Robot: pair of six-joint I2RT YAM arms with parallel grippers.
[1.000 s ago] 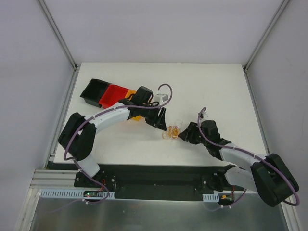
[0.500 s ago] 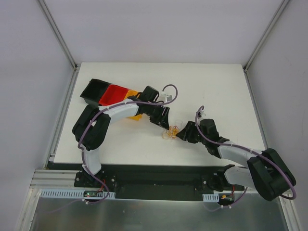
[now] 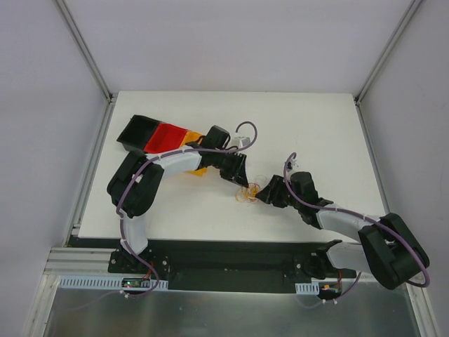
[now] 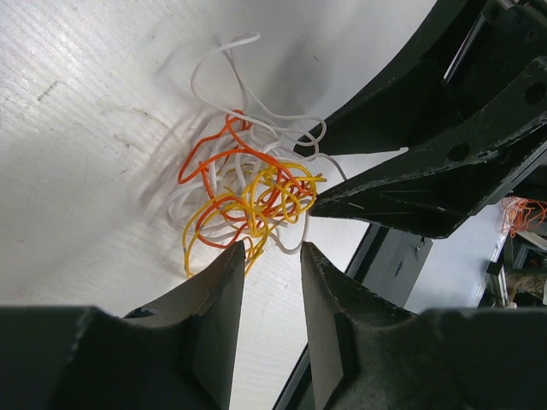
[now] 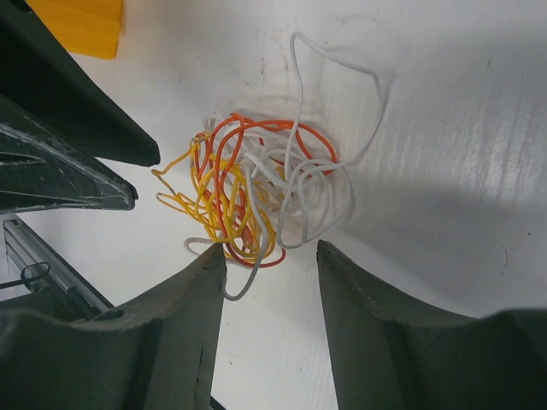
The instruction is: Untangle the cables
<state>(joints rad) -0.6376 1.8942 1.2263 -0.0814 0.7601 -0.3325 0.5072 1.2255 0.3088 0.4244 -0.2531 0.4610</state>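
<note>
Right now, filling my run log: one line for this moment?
cables: tangled | left gripper: open beside them | right gripper: open beside them

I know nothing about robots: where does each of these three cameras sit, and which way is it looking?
Top camera: fixed above and behind, looking down on the white table; the left arm and right arm show whole, meeting at the tangle of wires.
Left wrist camera: rides the left arm, looking along its own left gripper at the tangle; the right gripper faces it.
Right wrist camera: rides the right arm, looking past its own fingers at the tangle from the opposite side.
Shared: both wrist views show the tangle.
</note>
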